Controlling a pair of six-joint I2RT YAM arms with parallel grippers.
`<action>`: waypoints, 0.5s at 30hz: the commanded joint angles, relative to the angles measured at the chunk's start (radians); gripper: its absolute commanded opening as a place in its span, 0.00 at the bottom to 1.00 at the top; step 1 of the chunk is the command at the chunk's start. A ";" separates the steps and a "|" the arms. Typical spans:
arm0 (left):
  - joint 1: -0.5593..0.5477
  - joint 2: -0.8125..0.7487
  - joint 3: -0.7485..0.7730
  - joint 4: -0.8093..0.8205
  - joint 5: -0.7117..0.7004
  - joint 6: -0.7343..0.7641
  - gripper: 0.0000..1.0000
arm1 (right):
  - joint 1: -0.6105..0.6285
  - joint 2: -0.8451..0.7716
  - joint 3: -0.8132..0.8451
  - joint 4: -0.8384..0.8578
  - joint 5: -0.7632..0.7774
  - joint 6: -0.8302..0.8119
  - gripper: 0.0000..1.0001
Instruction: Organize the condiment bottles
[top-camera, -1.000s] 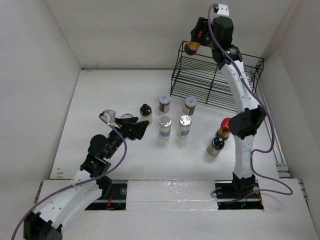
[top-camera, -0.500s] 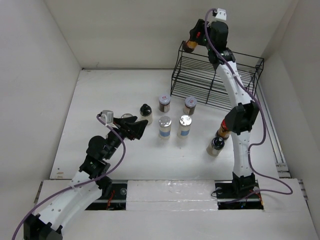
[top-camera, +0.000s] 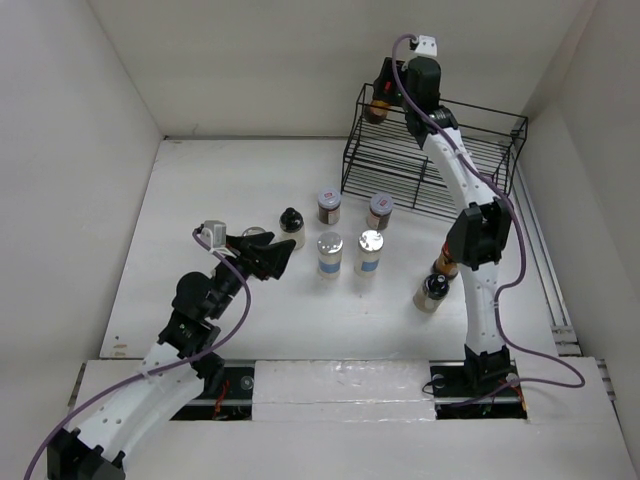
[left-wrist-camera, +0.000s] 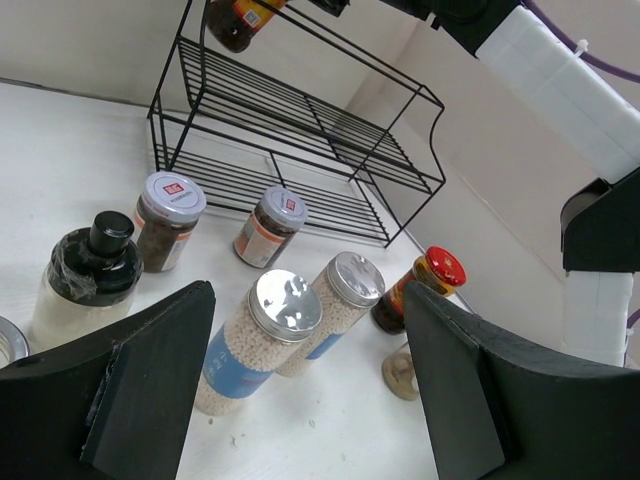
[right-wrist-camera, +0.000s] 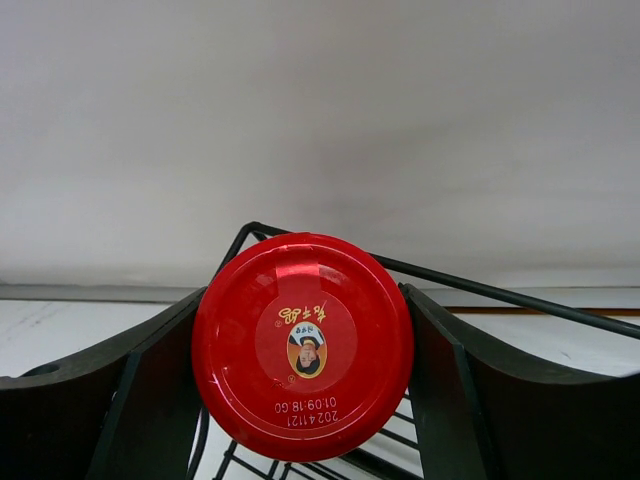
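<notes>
Black wire rack (top-camera: 400, 165), one o'clock on the table (top-camera: 200, 200): no bottle was seen seated on it. Right gripper (top-camera: 383, 97) was clamped on a red-capped jar (top-camera: 377, 108) at the rack's eleven-o'clock top corner. Left gripper (top-camera: 268, 258), eight o'clock, had its fingers apart and held nothing. The other condiment bottles (top-camera: 329, 253) stood on the table, centre to four o'clock. Judgement: most of the job outstanding.

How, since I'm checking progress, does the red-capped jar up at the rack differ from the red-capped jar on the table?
The rack jar is gripped by the right tool, aloft and tilted at the top of the rack; the table jar stands upright, untouched. Both have red caps and dark contents.
</notes>
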 joint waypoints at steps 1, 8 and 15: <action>-0.004 -0.014 0.007 0.050 0.000 0.002 0.72 | 0.039 -0.051 0.041 0.155 0.033 -0.031 0.44; -0.004 -0.023 0.007 0.050 0.009 -0.007 0.72 | 0.039 -0.051 0.052 0.120 0.033 -0.049 0.57; -0.004 -0.032 0.007 0.050 0.009 -0.007 0.72 | 0.039 -0.042 0.030 0.111 0.022 -0.049 0.60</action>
